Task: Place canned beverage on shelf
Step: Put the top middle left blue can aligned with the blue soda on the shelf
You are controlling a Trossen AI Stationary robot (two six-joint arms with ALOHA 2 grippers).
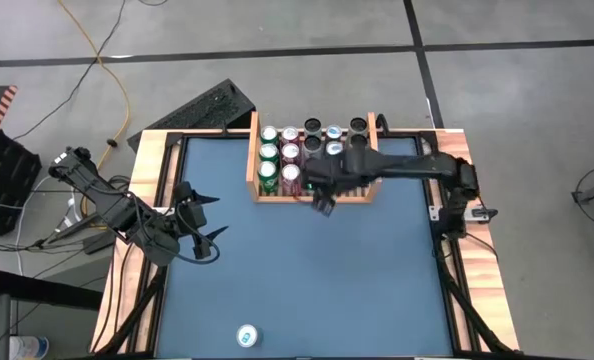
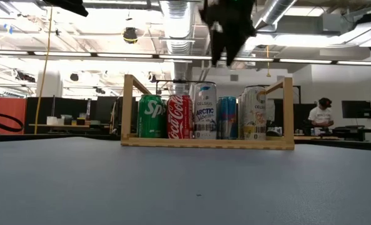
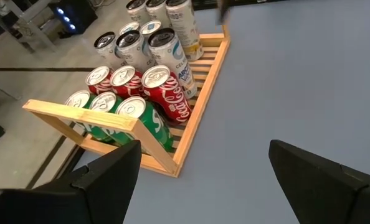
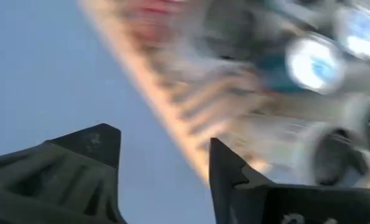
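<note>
Blue table surface (image 1: 307, 270) carries the shelf (image 1: 253, 160) at its far edge, loaded with upright cans. 1 loose can (image 1: 247, 337) stands alone near the front edge, well apart from the shelf. The right gripper (image 1: 322, 200) hangs above the shelf front, jaws clenched and apparently empty. The left gripper (image 1: 205, 228) waits released at the left. Judge the current step as retreat; next, you should fetch the loose can.

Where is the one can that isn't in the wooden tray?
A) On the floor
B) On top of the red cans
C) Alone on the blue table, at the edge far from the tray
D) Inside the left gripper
C: the lone can stands by itself on the blue table, near the edge opposite the shelf.
</note>
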